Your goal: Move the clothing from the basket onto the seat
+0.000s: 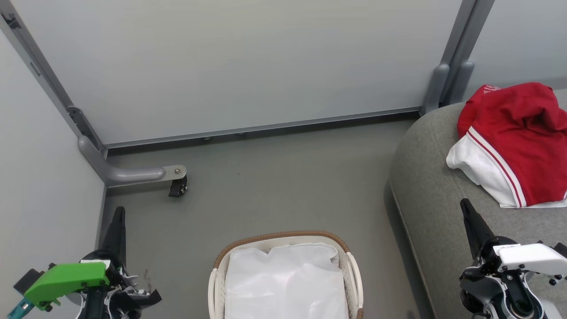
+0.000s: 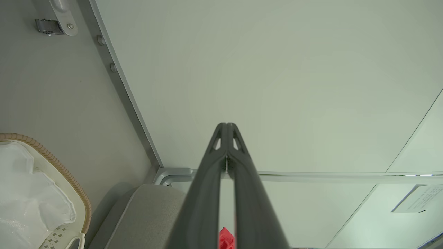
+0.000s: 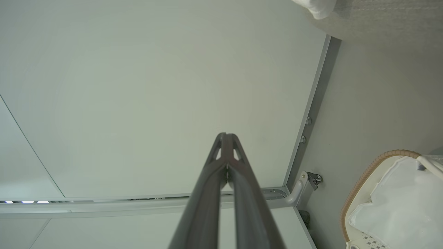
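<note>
Your basket (image 1: pixel 219 266) stands on the floor (image 1: pixel 266 186) at the near centre; it holds a white liner (image 1: pixel 285 283), crumpled across its inside; the brown woven rim runs round its far edge. The red and white clothing (image 1: pixel 514 133) lies heaped on the grey seat (image 1: pixel 425 199) at the far right, well apart from the basket; a white panel with red stripes faces the near side, and some white lettering shows at the far top. Your left hand (image 1: pixel 118 212) hangs at the near left, over the floor and left of the basket; it is clenched, fingertips pressed together, pointing toward the far wall panel (image 1: pixel 221 66). Your right hand (image 1: pixel 464 203) is at the near right over the seat, clenched the same way; its tip is near the clothing but apart from it.
</note>
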